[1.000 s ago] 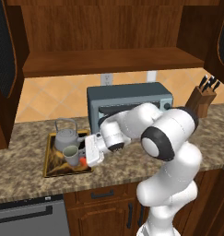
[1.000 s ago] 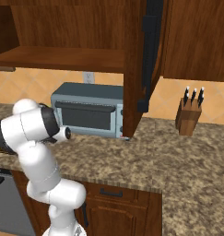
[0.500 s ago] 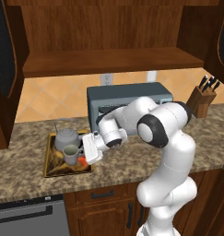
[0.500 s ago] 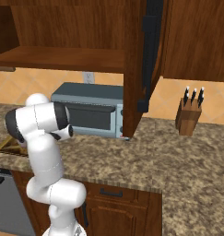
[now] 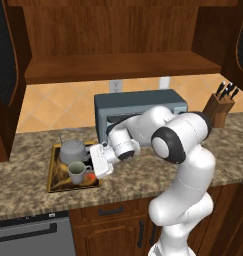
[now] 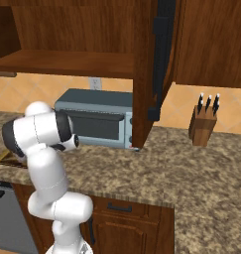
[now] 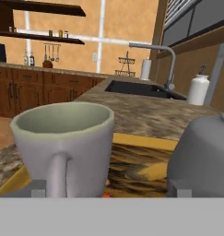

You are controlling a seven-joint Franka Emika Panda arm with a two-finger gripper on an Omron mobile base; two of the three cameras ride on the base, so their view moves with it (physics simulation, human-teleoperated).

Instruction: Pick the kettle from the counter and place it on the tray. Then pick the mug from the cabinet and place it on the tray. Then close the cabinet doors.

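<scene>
The grey-white mug (image 5: 78, 172) stands upright on the front of the painted tray (image 5: 51, 173), its loop handle (image 7: 57, 175) facing my hand. Behind it on the same tray sits the squat grey kettle (image 5: 73, 150). My gripper (image 5: 94, 162) is just right of the mug, low over the tray's right edge. In the hand view the gripper (image 7: 109, 190) is open, its fingertips (image 7: 38, 189) set wide apart, with the mug's handle between them and the kettle (image 7: 201, 156) at the right. Above, the cabinet (image 5: 118, 67) shelf is bare, with both cabinet doors (image 5: 8, 65) swung out.
A grey toaster oven (image 5: 143, 107) stands on the counter (image 5: 23, 195) behind my arm, and a knife block (image 5: 218, 107) sits far right. One open door (image 6: 161, 59) hangs edge-on above the oven's right end. Along the counter beyond the tray lies a sink with a faucet (image 7: 152, 50).
The fingers have spread from shut to wide open, letting go of the mug, which now stands on the tray. The elbow has moved up slightly.
</scene>
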